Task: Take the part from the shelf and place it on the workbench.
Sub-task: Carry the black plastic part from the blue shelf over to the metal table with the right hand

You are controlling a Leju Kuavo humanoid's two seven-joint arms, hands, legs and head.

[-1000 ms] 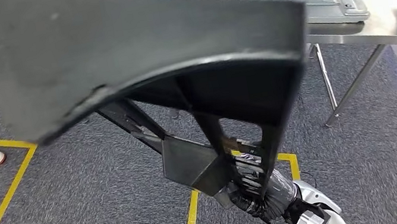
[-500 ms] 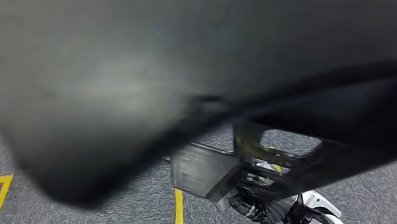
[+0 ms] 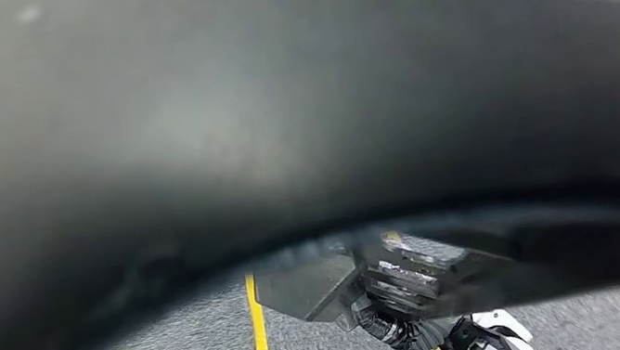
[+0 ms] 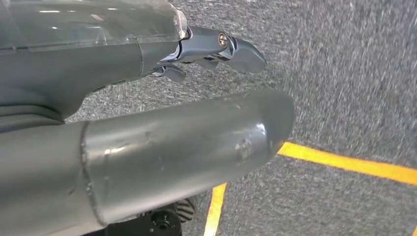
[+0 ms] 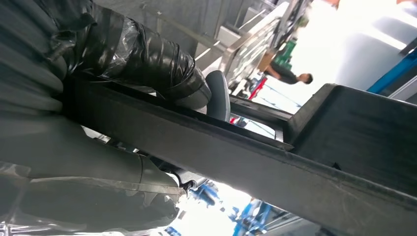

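- Close in front of my head camera, the large black curved metal part (image 3: pixel 279 123) hung crosswise, carried off the shelf.
- My right hand (image 5: pixel 147 64) clamped its strut from beneath.
- My left hand (image 4: pixel 162 147) hung over carpet, fingers apart, holding nothing.

Head view: dark part (image 3: pixel 279 123) close, out of focus, dim. Right wrist view: blown-out daylight at 1 o'clock. Left wrist view: carpet (image 4: pixel 344 73) motion-streaked.

My right hand (image 5: pixel 162 88) is clamped on the dark part (image 3: pixel 296 111) — thumb on one side, fingers under. My left hand (image 4: pixel 162 113) hangs low, fingers apart, holding nothing.
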